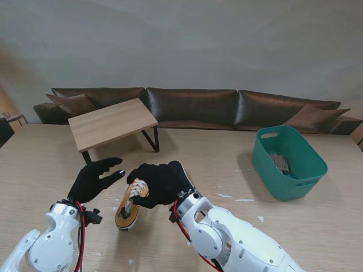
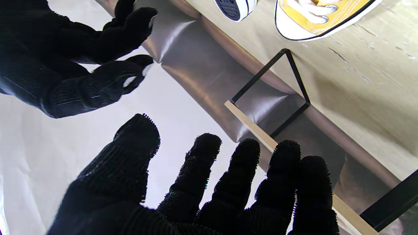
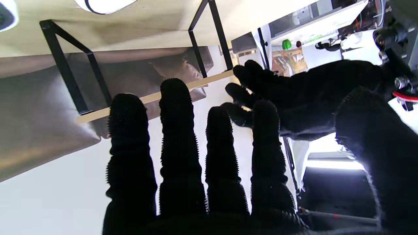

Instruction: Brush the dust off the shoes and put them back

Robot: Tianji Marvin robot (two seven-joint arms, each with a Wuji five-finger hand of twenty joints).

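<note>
1 yellow shoe (image 1: pixel 127 208) is seen on the wooden table (image 1: pixel 295 226), under the spread right hand (image 1: pixel 160 182); the left hand (image 1: pixel 92 179) is spread beside it. A brown sofa (image 1: pixel 193 106) lines the wall.

Both arms rise from the near corners, white forearms bent inward. The left robot hand (image 1: pixel 93 179) hovers with fingers spread apart, empty. The right robot hand (image 1: pixel 161 183) reaches leftward, fingers extended, nearly meeting the left.
</note>
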